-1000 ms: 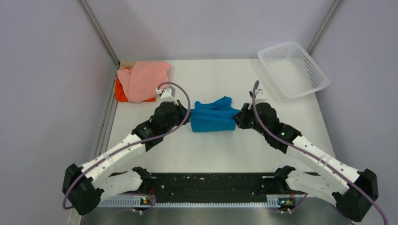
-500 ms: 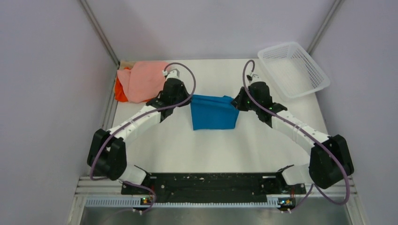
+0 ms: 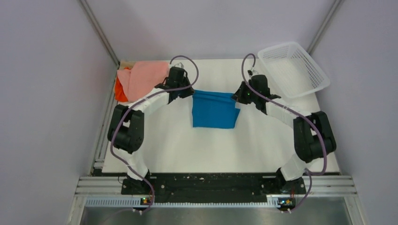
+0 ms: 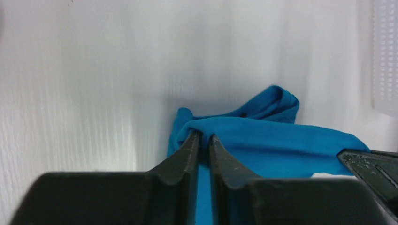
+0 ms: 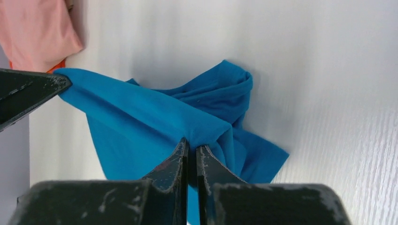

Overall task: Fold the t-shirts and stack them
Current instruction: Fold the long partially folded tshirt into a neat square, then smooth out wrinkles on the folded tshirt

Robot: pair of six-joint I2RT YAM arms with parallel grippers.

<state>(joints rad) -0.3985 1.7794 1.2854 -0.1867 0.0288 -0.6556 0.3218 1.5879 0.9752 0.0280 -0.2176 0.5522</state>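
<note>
The bright blue t-shirt (image 3: 214,108) hangs stretched between my two grippers above the middle of the table. My left gripper (image 3: 190,92) is shut on its left top corner; the left wrist view shows the fingers pinching a blue fold (image 4: 225,129). My right gripper (image 3: 238,95) is shut on its right top corner, with blue cloth (image 5: 155,117) draped past the fingers in the right wrist view. The salmon-pink t-shirt (image 3: 143,77) lies crumpled at the far left, on top of the orange t-shirt (image 3: 120,92), of which only an edge shows.
A white plastic mesh basket (image 3: 292,68) sits at the far right corner, partly over the table's (image 3: 187,145) edge. Grey walls close in both sides. The black base rail (image 3: 206,183) runs along the near edge.
Both grippers have moved away from the near edge and lowered the blue shirt's top edge. The shirt has stayed stretched between the grippers.
</note>
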